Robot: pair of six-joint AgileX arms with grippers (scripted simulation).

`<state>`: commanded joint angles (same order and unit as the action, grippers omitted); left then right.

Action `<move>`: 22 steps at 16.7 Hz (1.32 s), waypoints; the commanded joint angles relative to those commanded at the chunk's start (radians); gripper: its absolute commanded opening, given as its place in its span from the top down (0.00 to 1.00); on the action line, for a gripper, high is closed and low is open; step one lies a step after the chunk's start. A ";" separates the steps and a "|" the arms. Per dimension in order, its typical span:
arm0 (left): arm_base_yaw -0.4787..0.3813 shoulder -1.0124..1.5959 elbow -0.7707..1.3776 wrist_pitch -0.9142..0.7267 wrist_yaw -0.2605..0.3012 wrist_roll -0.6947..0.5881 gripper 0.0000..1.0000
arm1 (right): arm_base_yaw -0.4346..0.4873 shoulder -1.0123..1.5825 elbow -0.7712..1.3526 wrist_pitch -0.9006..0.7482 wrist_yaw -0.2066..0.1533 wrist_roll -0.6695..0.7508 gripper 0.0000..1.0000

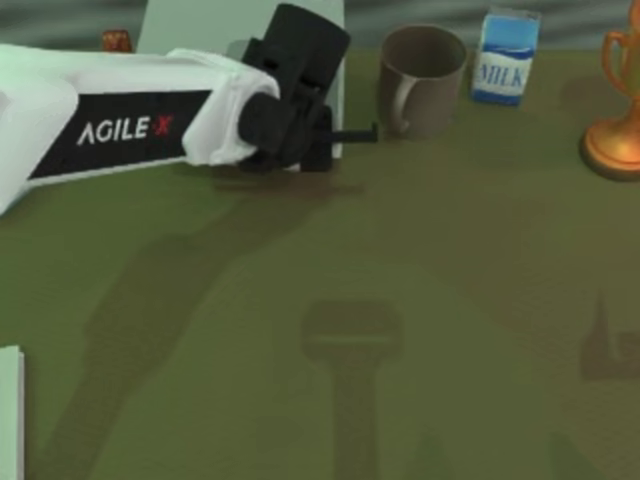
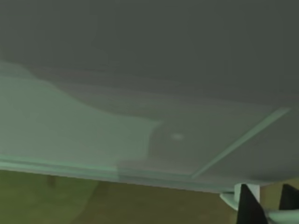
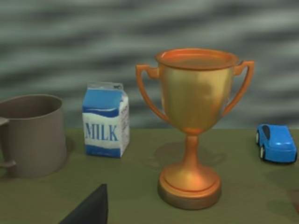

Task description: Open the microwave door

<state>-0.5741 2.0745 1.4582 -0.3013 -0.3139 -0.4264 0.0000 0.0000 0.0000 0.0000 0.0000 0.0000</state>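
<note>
Microwave (image 1: 195, 25): upper left of the top view, mostly hidden behind the arm; judged heavy, rigid.
Microwave door (image 2: 140, 116): stiff flat panel, fills the left wrist view; long axis and facing cannot be told; best taken by its handle strip.
Left gripper (image 1: 340, 135): at the microwave's front; finger state cannot be told.
Right gripper: a finger shows at the lower left of the right wrist view.

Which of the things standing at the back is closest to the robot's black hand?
The grey-brown mug, right beside the left gripper at the microwave door. The blue milk carton stands farther right, and the golden trophy farthest.
</note>
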 joint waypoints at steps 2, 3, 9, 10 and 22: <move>0.000 0.000 0.000 0.000 0.000 0.000 1.00 | 0.000 0.000 0.000 0.000 0.000 0.000 0.00; -0.008 0.005 0.001 0.000 0.007 -0.004 1.00 | 0.000 0.000 0.000 0.000 0.000 0.000 0.00; 0.007 -0.041 -0.056 0.040 0.038 0.048 1.00 | 0.000 0.000 0.000 0.000 0.000 0.000 0.00; 0.009 -0.046 -0.067 0.045 0.043 0.057 1.00 | 0.000 0.000 0.000 0.000 0.000 0.000 0.00; 0.010 -0.047 -0.074 0.045 0.046 0.062 1.00 | 0.000 0.000 0.000 0.000 0.000 0.000 0.00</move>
<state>-0.5639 2.0278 1.3840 -0.2561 -0.2682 -0.3643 0.0000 0.0000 0.0000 0.0000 0.0000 0.0000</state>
